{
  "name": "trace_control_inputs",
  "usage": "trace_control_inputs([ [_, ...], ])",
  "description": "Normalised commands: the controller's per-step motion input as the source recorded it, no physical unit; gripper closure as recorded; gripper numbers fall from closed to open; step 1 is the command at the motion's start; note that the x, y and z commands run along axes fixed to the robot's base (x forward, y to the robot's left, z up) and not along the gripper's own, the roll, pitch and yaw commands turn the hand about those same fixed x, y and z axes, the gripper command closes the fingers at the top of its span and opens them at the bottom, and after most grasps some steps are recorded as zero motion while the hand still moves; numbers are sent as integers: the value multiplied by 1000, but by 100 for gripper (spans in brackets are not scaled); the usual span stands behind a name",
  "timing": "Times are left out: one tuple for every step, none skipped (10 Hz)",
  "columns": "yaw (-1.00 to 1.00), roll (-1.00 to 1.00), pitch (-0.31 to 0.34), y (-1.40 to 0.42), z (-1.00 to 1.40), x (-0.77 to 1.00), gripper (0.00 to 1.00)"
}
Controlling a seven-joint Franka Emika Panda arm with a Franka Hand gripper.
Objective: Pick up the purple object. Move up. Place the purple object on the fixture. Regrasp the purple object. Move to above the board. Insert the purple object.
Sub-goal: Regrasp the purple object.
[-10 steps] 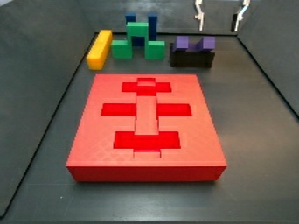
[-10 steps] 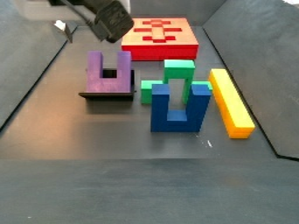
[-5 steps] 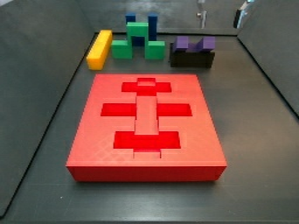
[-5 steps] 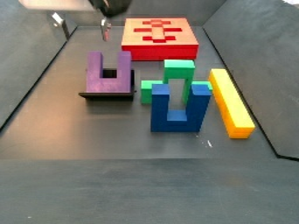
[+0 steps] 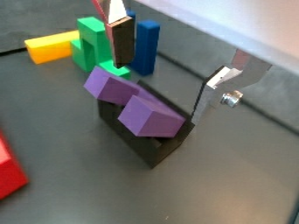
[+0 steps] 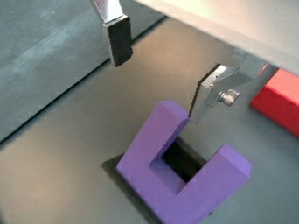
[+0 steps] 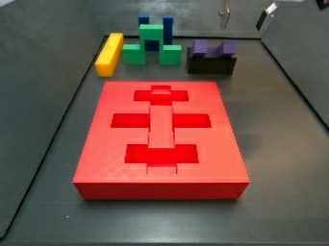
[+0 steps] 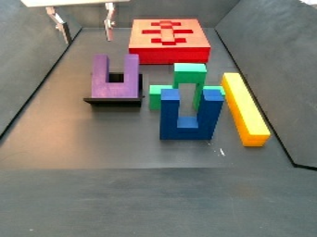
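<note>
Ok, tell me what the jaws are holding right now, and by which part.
Nothing. The gripper hangs open above the purple block, which sits on the fixture, its jaws apart and clear of it.

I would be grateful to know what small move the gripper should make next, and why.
Probably a tilt. The gripper hangs open and empty above the purple object, which sits on the fixture, so the regrasp is not yet done. Its fingers look to straddle one prong; tilting would bring the pads in line with it before closing.
</note>
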Motion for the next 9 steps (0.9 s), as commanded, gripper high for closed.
trace_control_inputs([
  [174, 894, 183, -143, -20, 351, 0],
  [186, 826, 91, -131, -34, 337, 0],
  [206, 786, 60, -97, -46, 311, 0],
  [226, 817, 49, -83, -94, 314, 0],
  [234, 931, 77, -86, -140, 306, 0],
  [229, 954, 114, -77, -163, 266, 0],
  [209, 891, 149, -74, -197, 194, 0],
  [177, 834, 197, -94, -203, 109, 0],
  [189, 794, 214, -106, -203, 206, 0],
])
